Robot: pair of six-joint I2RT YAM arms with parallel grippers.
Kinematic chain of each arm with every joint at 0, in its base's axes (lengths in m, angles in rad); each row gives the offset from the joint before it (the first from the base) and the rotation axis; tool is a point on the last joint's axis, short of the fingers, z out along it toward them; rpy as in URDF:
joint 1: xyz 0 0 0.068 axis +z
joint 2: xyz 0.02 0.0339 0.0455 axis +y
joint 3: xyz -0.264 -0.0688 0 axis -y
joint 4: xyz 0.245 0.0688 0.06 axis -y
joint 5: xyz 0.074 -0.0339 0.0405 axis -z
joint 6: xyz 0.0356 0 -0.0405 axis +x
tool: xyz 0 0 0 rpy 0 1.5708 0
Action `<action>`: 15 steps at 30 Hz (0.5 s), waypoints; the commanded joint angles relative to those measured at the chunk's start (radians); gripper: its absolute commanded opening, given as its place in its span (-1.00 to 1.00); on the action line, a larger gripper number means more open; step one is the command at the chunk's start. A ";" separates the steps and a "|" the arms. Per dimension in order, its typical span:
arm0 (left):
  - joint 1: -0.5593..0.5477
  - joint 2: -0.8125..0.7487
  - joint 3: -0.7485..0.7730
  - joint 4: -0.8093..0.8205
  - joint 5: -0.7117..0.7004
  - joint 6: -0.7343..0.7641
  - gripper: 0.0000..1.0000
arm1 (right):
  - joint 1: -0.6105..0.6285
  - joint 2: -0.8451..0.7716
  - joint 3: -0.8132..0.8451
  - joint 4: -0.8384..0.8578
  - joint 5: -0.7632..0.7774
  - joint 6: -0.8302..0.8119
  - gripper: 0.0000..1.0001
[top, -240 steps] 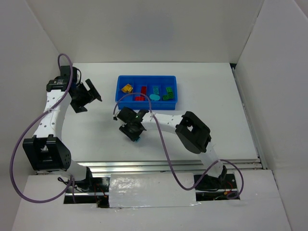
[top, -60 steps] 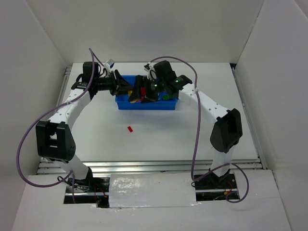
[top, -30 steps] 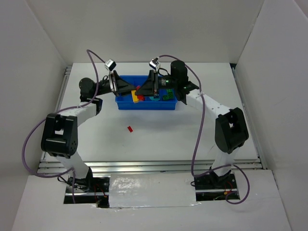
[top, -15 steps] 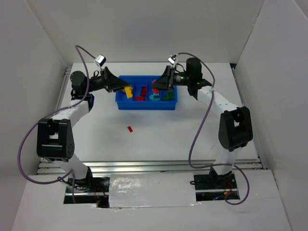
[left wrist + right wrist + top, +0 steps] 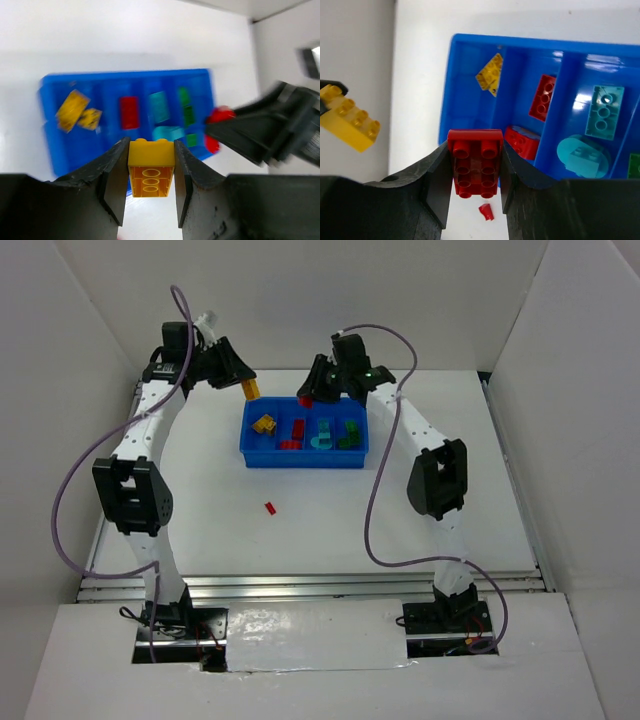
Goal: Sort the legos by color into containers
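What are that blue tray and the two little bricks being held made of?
Blue tray: looks like moulded plastic, glossy; white glare spots show on its floor. Red brick and yellow brick: probably hard plastic, smooth with a slight sheen, judging by the even colour and crisp moulded studs.

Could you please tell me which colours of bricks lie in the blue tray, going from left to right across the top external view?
yellow bricks → red bricks → teal pieces → green bricks
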 commanded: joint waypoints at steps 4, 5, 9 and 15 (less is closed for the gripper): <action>0.012 0.020 0.053 -0.184 -0.094 0.068 -1.00 | 0.086 0.028 0.060 -0.130 0.204 -0.030 -0.98; 0.012 0.012 0.045 -0.177 -0.090 0.068 -1.00 | 0.101 0.038 0.061 -0.126 0.202 -0.030 -0.96; 0.013 -0.029 0.011 -0.164 -0.056 0.064 -1.00 | 0.119 0.078 0.081 -0.114 0.171 -0.027 -0.73; 0.015 -0.050 -0.024 -0.155 -0.040 0.064 -1.00 | 0.110 0.135 0.132 -0.100 0.168 -0.021 0.17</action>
